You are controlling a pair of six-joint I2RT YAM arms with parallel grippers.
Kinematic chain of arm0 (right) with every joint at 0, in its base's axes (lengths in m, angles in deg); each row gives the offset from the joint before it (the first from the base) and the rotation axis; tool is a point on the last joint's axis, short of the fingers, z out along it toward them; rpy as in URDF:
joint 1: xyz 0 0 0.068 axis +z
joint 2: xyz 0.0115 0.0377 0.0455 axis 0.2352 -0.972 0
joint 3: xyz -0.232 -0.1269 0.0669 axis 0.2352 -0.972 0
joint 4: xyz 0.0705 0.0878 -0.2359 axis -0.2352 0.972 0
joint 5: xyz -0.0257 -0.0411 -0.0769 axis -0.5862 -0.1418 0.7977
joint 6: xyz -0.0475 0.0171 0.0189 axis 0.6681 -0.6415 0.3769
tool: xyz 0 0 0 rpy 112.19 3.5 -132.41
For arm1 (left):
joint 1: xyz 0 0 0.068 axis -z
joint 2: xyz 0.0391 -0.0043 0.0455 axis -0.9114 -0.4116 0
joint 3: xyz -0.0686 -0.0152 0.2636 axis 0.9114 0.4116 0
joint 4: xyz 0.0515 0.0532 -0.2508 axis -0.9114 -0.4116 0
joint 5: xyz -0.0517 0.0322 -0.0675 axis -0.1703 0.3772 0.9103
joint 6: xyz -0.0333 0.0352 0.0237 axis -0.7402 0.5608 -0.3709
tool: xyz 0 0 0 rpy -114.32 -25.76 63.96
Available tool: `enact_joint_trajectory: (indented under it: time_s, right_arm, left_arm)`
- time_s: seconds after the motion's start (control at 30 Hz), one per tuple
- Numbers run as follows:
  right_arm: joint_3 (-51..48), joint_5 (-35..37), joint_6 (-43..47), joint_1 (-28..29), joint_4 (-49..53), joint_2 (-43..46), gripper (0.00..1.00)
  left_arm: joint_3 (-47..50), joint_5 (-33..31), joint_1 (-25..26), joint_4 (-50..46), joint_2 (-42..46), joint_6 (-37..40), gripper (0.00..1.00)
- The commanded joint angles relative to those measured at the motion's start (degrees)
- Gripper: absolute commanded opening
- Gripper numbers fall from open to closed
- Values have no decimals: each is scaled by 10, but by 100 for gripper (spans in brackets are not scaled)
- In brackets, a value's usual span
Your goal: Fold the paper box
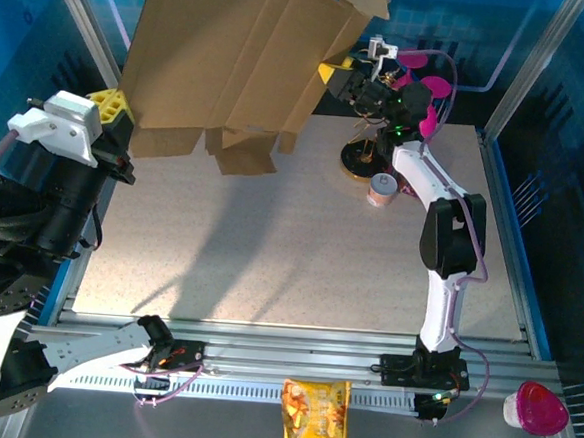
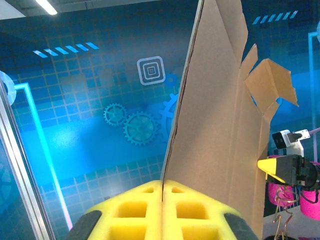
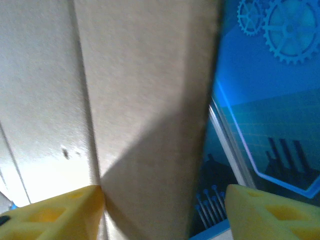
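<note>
Nearest the lens, the left gripper [image 2: 162, 192] with its yellow foam fingers is clenched on an edge of the paper box [image 1: 233, 55]. The box is a large, plain brown corrugated cardboard die-cut sheet, raised over the far part of the speckled table [image 1: 269, 268]. At its right panel the right gripper [image 1: 334, 74] straddles the cardboard, released, one finger touching. Folding looks barely begun. Next that gripper must pinch the panel and crease it inward.

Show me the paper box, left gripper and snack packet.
paper box [image 1: 223, 54], top external view, broad middle panel.
left gripper [image 2: 162, 192], left wrist view, between its yellow pads.
snack packet [image 1: 314, 413], top external view, wrapper centre.
</note>
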Motion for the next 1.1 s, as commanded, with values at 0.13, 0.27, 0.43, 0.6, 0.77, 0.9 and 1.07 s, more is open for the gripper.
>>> enact_joint_trajectory:
  time_s: [0.13,0.27,0.43,0.6,0.77,0.9,1.07]
  right_arm:
    - [26,-6,-56,9,-72,-8,40]
    - [16,-7,-39,11,-45,13,18]
    - [-42,22,85,9,117,106,0]
    - [-108,125,240,0,371,240,0]
    - [-116,224,427,5,644,342,0]
    - [-75,234,526,7,801,377,0]
    - [-70,236,560,11,889,419,0]
  left_arm:
    - [-15,-20,-2,18,0,-3,0]
    - [-9,-26,-3,24,-4,-1,0]
    - [7,-51,-3,27,-4,-16,0]
    - [13,-131,-3,-29,-13,-105,62]
    - [-26,-212,-6,-251,-44,-371,77]
    - [-54,-199,-10,-386,-56,-550,71]
    - [-64,-233,-11,-392,-41,-582,68]
